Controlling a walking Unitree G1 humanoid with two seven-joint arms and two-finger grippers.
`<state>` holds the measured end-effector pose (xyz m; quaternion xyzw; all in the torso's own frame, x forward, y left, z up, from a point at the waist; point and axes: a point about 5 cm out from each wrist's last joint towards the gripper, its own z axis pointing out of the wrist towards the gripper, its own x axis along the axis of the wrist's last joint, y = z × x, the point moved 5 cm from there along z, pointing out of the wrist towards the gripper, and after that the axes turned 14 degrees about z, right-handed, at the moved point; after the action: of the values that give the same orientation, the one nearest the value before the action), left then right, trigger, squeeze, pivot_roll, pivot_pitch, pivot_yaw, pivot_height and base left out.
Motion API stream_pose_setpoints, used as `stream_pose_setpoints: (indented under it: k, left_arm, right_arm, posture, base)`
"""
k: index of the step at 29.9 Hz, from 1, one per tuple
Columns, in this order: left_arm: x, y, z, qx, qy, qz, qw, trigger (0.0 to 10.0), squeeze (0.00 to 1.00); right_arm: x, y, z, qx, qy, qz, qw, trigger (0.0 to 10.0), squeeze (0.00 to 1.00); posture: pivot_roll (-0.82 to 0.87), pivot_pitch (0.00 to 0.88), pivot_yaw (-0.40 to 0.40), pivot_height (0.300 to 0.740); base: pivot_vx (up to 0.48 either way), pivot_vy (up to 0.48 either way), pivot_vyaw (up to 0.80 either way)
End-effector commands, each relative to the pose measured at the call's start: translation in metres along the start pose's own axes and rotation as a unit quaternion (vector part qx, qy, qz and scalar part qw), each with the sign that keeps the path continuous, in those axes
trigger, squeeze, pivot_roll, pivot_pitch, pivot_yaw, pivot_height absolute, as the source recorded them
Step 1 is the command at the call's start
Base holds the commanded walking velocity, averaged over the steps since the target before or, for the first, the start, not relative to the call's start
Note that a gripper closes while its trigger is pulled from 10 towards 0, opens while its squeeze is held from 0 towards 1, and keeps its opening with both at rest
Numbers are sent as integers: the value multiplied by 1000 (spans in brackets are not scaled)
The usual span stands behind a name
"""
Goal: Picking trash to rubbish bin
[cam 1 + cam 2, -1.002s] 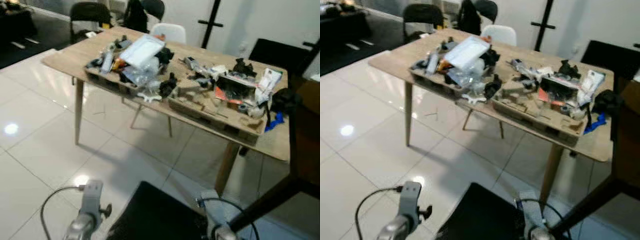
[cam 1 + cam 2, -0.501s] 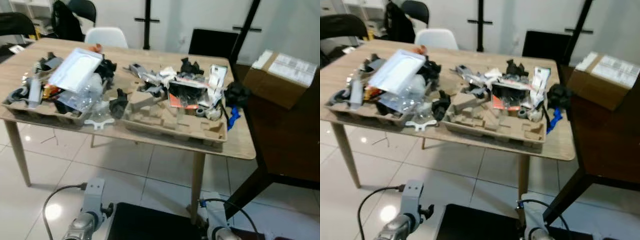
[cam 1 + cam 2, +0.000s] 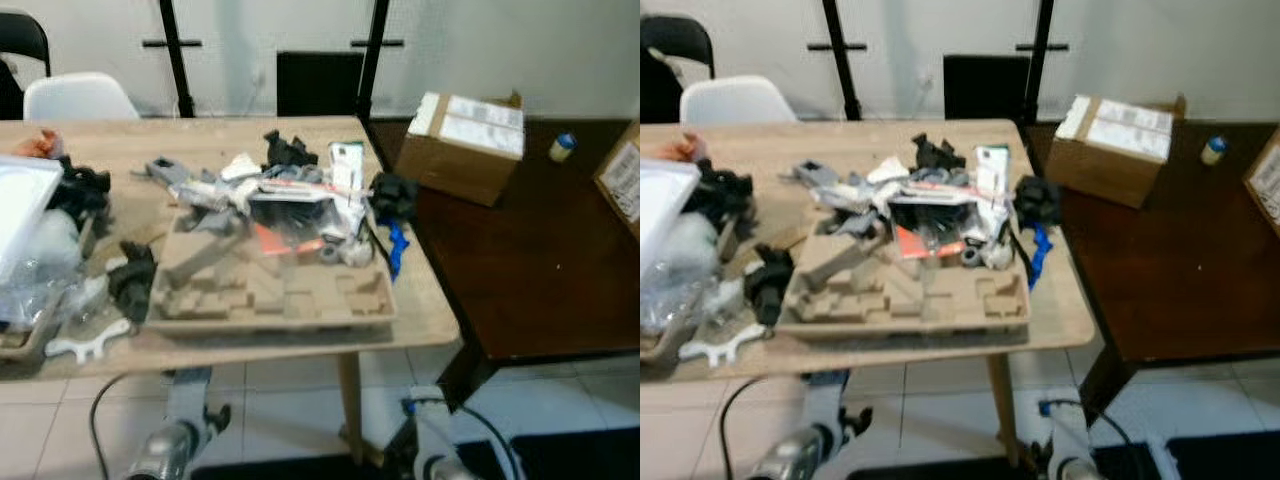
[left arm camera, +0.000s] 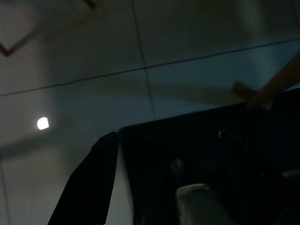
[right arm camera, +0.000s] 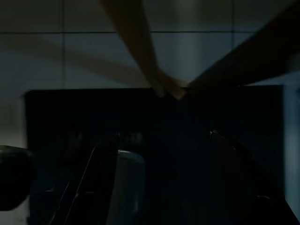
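Nothing looks binned yet: the trash [image 3: 290,205] lies heaped on the surface [image 3: 425,300], well above both idle hands, whose finger states cannot be told.

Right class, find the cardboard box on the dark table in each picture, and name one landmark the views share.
Left eye view: the cardboard box sits upper right, on the dark table.
Right eye view: upper right too.
Left wrist view: not in it.
Right wrist view: not in it.
Shared landmark: the blue strap at the wooden table's right edge.
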<state>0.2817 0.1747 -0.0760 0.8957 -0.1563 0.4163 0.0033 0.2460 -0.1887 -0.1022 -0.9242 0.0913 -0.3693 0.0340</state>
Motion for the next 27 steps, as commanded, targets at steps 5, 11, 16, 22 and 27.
stream_pose_setpoints:
  k: [5, 11, 16, 22, 27]
  left_arm:
    - [-9, 1, -3, -4, -6, 11, 1000, 10000, 0]
    - [-11, 3, -3, -10, -12, -5, 1000, 10000, 0]
    - [-11, -2, -4, 12, -7, -1, 1000, 10000, 0]
    - [-3, -27, -8, 89, 15, -15, 996, 10000, 0]
    - [-6, -32, -11, 91, 22, -13, 995, 10000, 0]
  right_arm:
    - [-9, 5, -2, -7, -9, 0, 1000, 10000, 0]
    - [-8, 4, -3, -4, -5, -2, 1000, 10000, 0]
    - [-4, 4, -2, 3, 0, -8, 1000, 10000, 0]
    - [1, -2, -1, 31, -6, -33, 999, 10000, 0]
    - [17, -6, 2, 47, 7, -41, 998, 10000, 0]
  posture:
    - [-82, 96, 48, 740]
    - [-75, 97, 42, 740]
    - [-71, 96, 37, 740]
    - [-59, 95, 26, 740]
    - [-54, 90, 14, 740]
  base:
    - [0, 0, 0]
    - [0, -137, 0]
    - [0, -384, 0]
    - [0, 0, 0]
    - [0, 0, 0]
